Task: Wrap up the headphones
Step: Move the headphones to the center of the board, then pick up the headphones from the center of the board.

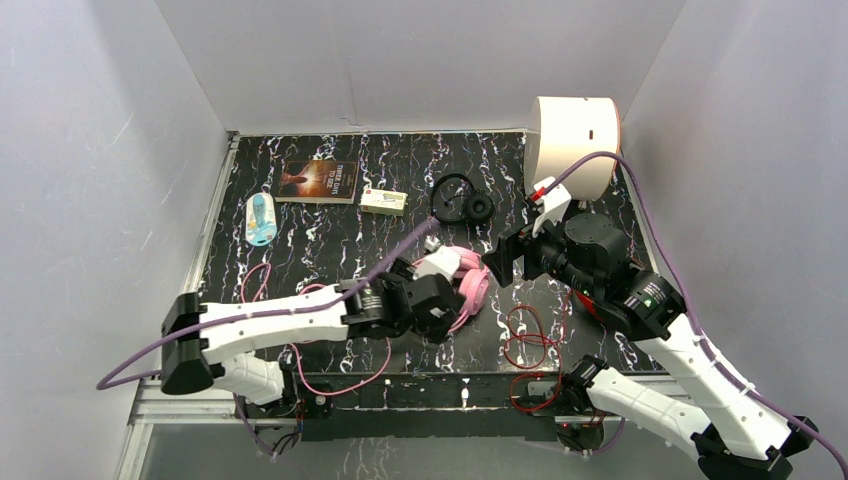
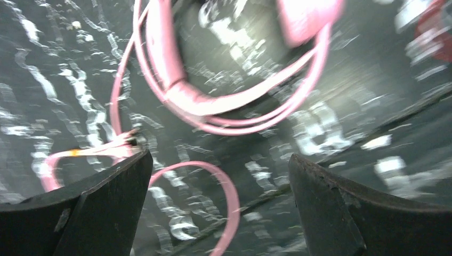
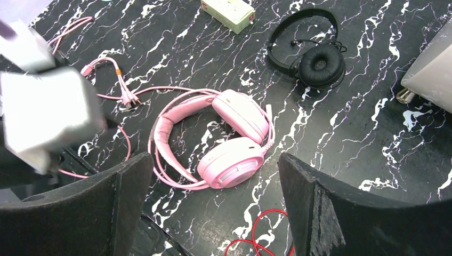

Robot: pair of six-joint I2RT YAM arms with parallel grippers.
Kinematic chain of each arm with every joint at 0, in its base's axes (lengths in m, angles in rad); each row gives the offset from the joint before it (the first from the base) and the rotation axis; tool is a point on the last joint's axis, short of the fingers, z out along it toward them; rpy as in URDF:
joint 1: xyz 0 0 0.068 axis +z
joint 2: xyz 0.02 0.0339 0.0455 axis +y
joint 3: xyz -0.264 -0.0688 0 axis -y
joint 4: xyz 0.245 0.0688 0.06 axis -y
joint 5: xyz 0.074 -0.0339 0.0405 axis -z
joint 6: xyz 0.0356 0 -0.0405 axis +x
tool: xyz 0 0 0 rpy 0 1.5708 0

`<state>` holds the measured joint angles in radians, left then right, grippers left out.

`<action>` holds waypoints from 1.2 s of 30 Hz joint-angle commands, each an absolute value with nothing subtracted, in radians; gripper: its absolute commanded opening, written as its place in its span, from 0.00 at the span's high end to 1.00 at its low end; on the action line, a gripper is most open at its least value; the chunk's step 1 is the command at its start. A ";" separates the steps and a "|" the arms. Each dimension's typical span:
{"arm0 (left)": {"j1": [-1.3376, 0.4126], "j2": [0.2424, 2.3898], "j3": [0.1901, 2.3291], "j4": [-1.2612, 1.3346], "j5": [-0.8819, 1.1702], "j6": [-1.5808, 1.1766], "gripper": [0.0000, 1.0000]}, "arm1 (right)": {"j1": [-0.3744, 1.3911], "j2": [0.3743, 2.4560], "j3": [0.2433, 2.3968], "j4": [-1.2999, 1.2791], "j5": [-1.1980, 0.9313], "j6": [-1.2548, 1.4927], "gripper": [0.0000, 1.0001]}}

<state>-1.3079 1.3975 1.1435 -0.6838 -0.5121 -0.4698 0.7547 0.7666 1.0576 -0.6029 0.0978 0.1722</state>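
Two empty, wide-open grippers above pink headphones

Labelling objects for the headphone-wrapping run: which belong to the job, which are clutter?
Job: pink headphones; black headphones; red headset, mostly hidden.
Clutter: book; small green box; blue packaged item; white round container.

Overhead view, close wrist views, shared pink headset
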 commanded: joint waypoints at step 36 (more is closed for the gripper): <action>-1.013 1.847 1.025 -0.619 -0.486 -1.432 0.48 | 0.757 0.686 1.057 -0.537 0.074 0.190 0.03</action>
